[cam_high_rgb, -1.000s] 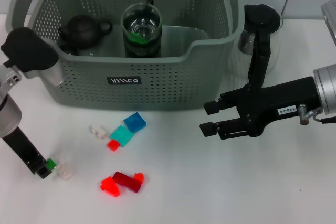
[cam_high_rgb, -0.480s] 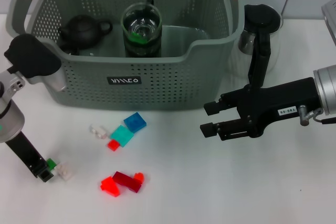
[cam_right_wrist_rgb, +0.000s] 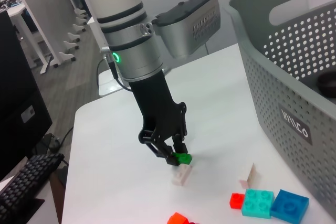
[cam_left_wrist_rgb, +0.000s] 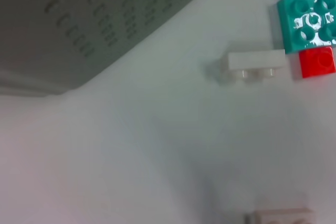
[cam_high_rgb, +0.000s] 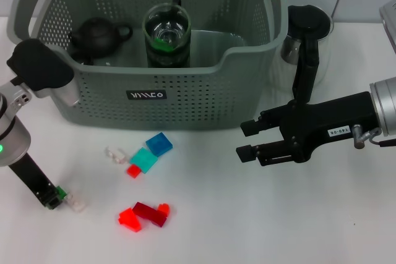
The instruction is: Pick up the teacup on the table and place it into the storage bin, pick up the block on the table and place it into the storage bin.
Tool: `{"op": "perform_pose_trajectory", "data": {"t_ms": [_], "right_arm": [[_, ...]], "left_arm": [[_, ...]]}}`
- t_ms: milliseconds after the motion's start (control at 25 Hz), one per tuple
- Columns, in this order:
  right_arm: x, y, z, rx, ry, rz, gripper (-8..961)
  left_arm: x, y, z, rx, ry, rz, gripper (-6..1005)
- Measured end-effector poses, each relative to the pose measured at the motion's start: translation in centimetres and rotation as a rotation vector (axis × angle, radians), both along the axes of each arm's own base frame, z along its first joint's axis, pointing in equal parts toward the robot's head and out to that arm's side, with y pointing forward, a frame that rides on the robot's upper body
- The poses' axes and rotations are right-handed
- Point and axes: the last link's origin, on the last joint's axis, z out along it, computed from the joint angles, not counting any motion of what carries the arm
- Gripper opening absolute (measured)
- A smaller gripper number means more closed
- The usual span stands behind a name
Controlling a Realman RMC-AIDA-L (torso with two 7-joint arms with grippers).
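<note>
At the near left of the table (cam_high_rgb: 260, 227), my left gripper (cam_high_rgb: 54, 197) stands low with its fingers closed on a small green block (cam_high_rgb: 60, 193); the right wrist view confirms the block pinched at the fingertips.

Risk, item one: the hold looks to be on the block's edge only, so in my judgement it could twist out or drop during the lift. Risk, item two: a pale clear block (cam_high_rgb: 75, 201) lies touching or just beside the green one, and could be nudged or dragged along. Risk, item three: the storage bin (cam_high_rgb: 161, 100) has a tall wall between me and its inside; too low a carry would strike the rim.

My right gripper (cam_high_rgb: 247, 140) hovers at the right of the table, fingers apart, holding nothing.

Contents of the bin: a dark teapot (cam_high_rgb: 98, 35) and a glass cup (cam_high_rgb: 166, 34) with a dark handle, upright. I take that cup for the teacup, already stowed.

Loose on the table, between the grippers: a second clear block (cam_high_rgb: 115, 154), a teal block (cam_high_rgb: 145, 159), a blue block (cam_high_rgb: 159, 144), a small red block (cam_high_rgb: 133, 170), and a red and dark-red cluster (cam_high_rgb: 145, 214). Outside the bin's right end: a glass pot (cam_high_rgb: 307, 35) with a black lid, behind my right arm.
</note>
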Motion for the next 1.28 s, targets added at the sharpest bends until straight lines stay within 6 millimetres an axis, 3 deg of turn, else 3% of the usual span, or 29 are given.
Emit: {"op": "perform_pose_trajectory", "data": {"t_ms": [520,800,1080,1280], "right_arm": [[0.0,0.0,0.0,0.000,0.000,0.000,610],[0.0,0.0,0.0,0.000,0.001,0.000,610],[0.1,0.0,0.0,0.000,0.003,-0.005,610],[0.0,0.0,0.1,0.002,0.003,-0.006,609]], "left_arm": [[1.0,0.7,0.9,0.035,-0.007,-0.031,185],[3.9,1.0,7.1,0.179,-0.155,-0.111,187],[5.6,-0.2,13.6,0.321,-0.553,-0.225,191],[7.4,0.4,15.0,0.399,-0.760,-0.325,193]]}}
